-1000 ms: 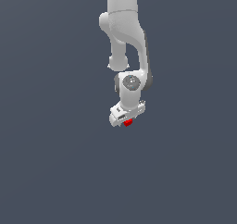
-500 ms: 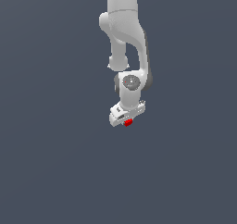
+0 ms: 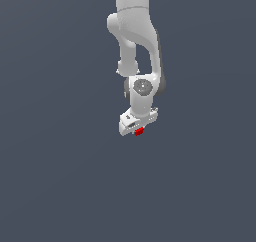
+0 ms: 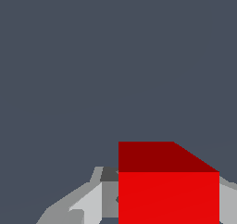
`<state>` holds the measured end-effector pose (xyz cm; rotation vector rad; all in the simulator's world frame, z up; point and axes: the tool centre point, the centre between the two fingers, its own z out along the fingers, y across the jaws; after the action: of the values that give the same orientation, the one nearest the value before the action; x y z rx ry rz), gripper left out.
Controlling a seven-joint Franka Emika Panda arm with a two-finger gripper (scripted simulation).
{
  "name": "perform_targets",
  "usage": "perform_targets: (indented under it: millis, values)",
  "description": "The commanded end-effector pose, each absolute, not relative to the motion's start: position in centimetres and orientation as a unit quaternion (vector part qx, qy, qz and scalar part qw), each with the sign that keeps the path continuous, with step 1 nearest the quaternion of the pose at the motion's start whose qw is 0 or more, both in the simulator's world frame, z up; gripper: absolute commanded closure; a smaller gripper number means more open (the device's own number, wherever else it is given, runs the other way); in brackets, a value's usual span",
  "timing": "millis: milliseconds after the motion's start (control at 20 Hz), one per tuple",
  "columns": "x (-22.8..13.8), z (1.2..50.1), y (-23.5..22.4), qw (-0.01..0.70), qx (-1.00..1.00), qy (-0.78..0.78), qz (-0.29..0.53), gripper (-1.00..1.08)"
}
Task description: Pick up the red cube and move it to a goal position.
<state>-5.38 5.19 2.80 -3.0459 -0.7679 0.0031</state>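
Note:
The red cube [image 3: 139, 131] is a tiny bright red block showing just under the white gripper [image 3: 138, 130] at the end of the white arm, near the middle of the exterior view. In the wrist view the red cube [image 4: 167, 186] fills the space between the two grey fingers [image 4: 88, 204] and looks held between them. The gripper is shut on the cube. The fingertips themselves are hidden behind the hand in the exterior view.
A plain dark grey surface [image 3: 60, 186] fills the whole background in both views. The white arm [image 3: 135, 41] reaches down from the top of the exterior view. No other object shows.
The gripper with the red cube has risen very slightly; the cube stays between the fingers.

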Motion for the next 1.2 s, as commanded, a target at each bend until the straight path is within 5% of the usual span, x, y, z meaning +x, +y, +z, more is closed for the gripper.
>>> perform_targets:
  millis: [0,1150]
  values:
    - [-5.4,3.7,5.5,0.000,-0.970,-0.245,0.000,1.08]
    - [-5.5,17.1,9.5,0.000,-0.970,-0.245,0.000,1.08]
